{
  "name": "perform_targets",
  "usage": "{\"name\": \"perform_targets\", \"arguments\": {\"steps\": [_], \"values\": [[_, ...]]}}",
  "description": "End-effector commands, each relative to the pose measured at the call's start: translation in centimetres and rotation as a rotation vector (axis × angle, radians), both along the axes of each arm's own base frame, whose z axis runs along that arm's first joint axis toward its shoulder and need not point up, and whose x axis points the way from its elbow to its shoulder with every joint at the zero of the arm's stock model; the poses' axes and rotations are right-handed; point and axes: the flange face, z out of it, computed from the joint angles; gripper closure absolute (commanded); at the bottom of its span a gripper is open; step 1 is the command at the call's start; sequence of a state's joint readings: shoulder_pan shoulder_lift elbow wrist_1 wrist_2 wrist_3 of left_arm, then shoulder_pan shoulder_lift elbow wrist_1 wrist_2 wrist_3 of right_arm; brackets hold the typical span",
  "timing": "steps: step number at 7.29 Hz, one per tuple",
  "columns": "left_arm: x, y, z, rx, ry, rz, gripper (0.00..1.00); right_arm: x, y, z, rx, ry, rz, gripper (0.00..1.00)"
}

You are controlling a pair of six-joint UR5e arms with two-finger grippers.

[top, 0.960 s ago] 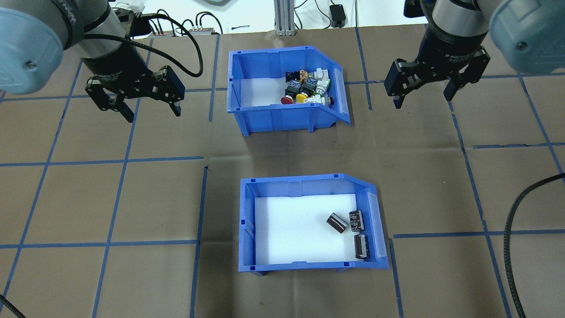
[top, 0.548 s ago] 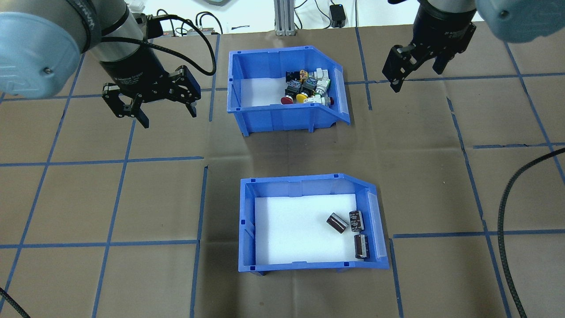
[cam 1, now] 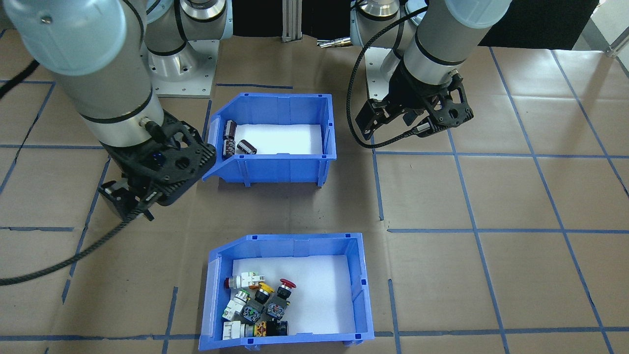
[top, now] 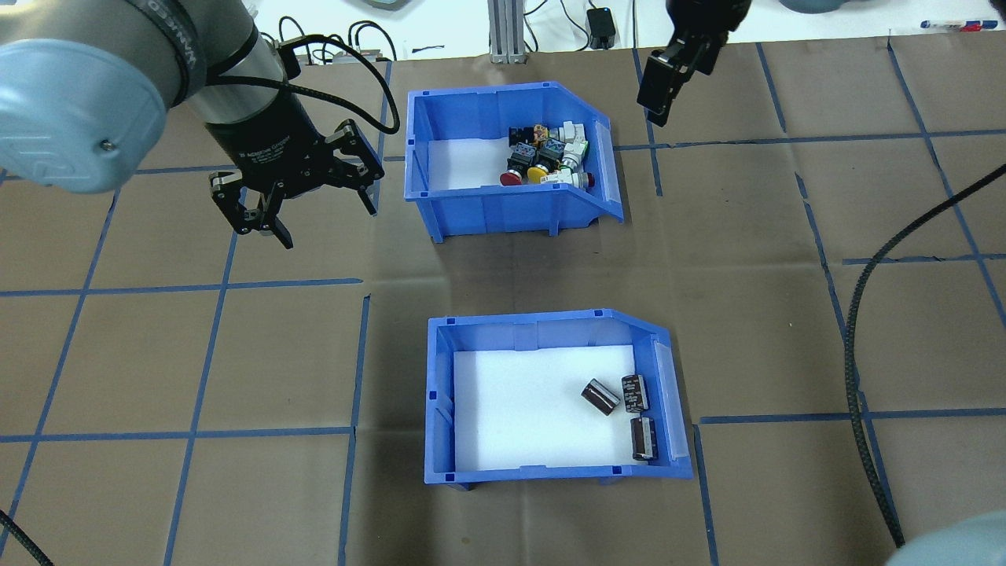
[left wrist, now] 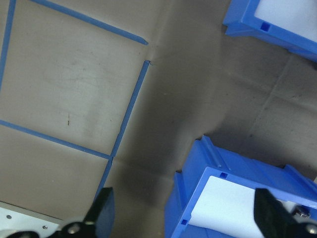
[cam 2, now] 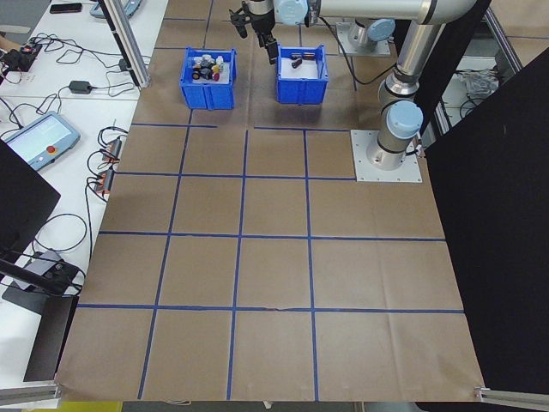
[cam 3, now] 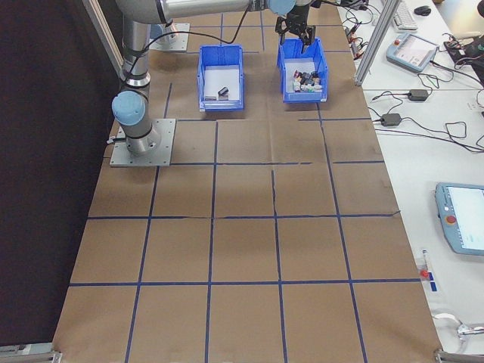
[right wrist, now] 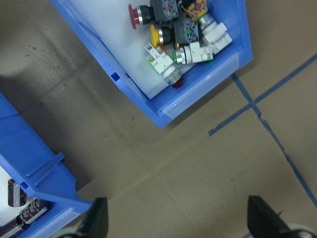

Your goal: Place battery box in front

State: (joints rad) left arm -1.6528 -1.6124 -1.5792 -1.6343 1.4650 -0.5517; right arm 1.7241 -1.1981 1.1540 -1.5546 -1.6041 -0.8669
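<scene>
Presently the battery box (top: 550, 397) sits untouched on the tabletop (top: 786, 314), nearest our base, its three cells (top: 629, 413) gathered at the sloped-cut end. Beyond it lies the switch bin (top: 503, 157), occupying the front spot. Our left hand (top: 302, 206) hovers beside that bin, fingers apart, empty. Right hand (top: 659, 82) hovers off its far corner, fingers apart in the wrist view; we judge both arms are just positioning.

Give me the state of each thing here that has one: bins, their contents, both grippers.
battery box: on the table, ungrasped
cells: three, lying loose near the sloped side
switch bin: on the table, ungrasped
switches: piled near the sloped side
left gripper: open, empty
right gripper: open, empty
</scene>
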Motion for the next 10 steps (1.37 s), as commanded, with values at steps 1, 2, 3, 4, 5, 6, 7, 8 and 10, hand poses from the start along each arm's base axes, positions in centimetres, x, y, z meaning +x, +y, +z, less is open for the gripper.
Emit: {"name": "perform_targets", "arguments": {"steps": [1,2,3,4,5,6,7,8,10], "values": [[-1.2,2.3,-0.7,0.050,0.013,0.196,0.00,7.7,-0.5,-3.1,0.030,0.009,0.246,0.00],[-1.3,4.5,-1.4,0.078,0.017,0.329,0.00,11.5,0.5,-5.1,0.053,0.014,0.336,0.00],[-1.8,6.8,-2.2,0.131,0.063,0.487,0.00,14.4,1.9,-5.8,0.061,0.024,0.421,0.00],[-1.7,8.4,-3.5,0.141,0.052,0.592,0.00,15.4,1.7,-7.7,0.083,0.031,0.488,0.00],[-2.7,10.8,-5.0,0.131,0.048,0.677,0.00,16.3,0.7,-8.6,0.029,0.023,0.502,0.00],[-4.4,12.9,-6.7,0.074,0.071,0.724,0.00,17.7,0.2,-10.4,0.005,0.021,0.518,0.00],[-5.8,13.9,-8.7,0.034,0.100,0.776,0.00,19.0,0.3,-12.5,0.028,0.024,0.526,0.00],[-6.9,14.7,-9.7,0.028,0.112,0.824,0.00,19.4,0.3,-14.1,0.039,0.025,0.532,0.00],[-9.3,17.4,-11.3,0.050,0.092,0.838,0.00,19.0,0.8,-16.2,0.080,0.033,0.529,0.00]]}}
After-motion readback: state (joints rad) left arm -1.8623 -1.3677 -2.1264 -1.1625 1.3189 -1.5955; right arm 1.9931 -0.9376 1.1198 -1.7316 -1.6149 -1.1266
